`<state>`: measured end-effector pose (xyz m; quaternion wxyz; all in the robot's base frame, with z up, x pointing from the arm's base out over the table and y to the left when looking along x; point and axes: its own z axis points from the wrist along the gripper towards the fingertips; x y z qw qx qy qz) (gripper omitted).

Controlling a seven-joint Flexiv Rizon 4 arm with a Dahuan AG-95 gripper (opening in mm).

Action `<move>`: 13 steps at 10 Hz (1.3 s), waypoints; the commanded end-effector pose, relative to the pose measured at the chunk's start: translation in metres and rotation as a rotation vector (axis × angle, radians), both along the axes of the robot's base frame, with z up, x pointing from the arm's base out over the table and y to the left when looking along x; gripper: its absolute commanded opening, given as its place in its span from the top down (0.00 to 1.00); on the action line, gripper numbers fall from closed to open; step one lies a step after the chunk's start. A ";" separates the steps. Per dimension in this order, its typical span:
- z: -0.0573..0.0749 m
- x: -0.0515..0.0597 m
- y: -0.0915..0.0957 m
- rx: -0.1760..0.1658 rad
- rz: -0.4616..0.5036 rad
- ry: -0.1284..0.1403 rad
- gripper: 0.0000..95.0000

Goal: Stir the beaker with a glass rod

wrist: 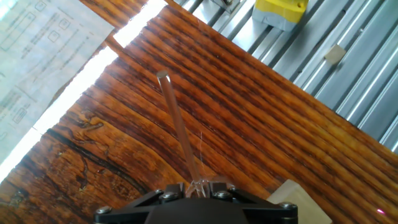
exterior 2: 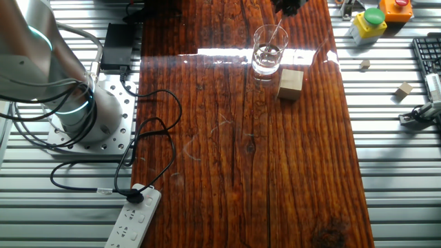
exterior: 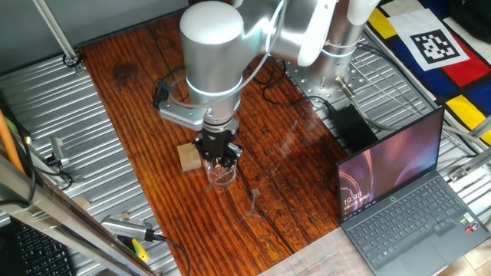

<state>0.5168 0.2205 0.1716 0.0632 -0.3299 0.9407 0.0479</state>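
Note:
The beaker (exterior: 221, 175) is a small clear glass on the wooden table (exterior: 153, 92), right beside the tan wooden block (exterior: 189, 156). My gripper (exterior: 219, 159) hangs straight over the beaker and is shut on the glass rod. In the other fixed view the glass rod (exterior 2: 274, 36) slants down from the gripper (exterior 2: 293, 5) into the beaker (exterior 2: 267, 52), with the block (exterior 2: 290, 84) next to it. In the hand view the rod (wrist: 179, 127) runs out from between the gripper's (wrist: 198, 185) fingers; the beaker's rim does not show there, and the block's corner (wrist: 298, 198) is at the bottom right.
An open laptop (exterior: 406, 199) stands at the table's right end, with a black adapter (exterior: 353, 126) behind it. Cables and a power strip (exterior 2: 134, 217) lie near the robot base (exterior 2: 76, 117). A yellow button box (exterior 2: 368, 21) and small wooden cubes (exterior 2: 404, 88) sit on the metal slats.

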 end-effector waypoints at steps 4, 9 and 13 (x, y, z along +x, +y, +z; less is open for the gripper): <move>-0.003 0.004 0.004 0.003 -0.024 -0.020 0.80; -0.004 0.011 0.007 0.030 -0.142 -0.025 0.80; -0.008 0.016 0.017 0.035 -0.180 -0.024 0.80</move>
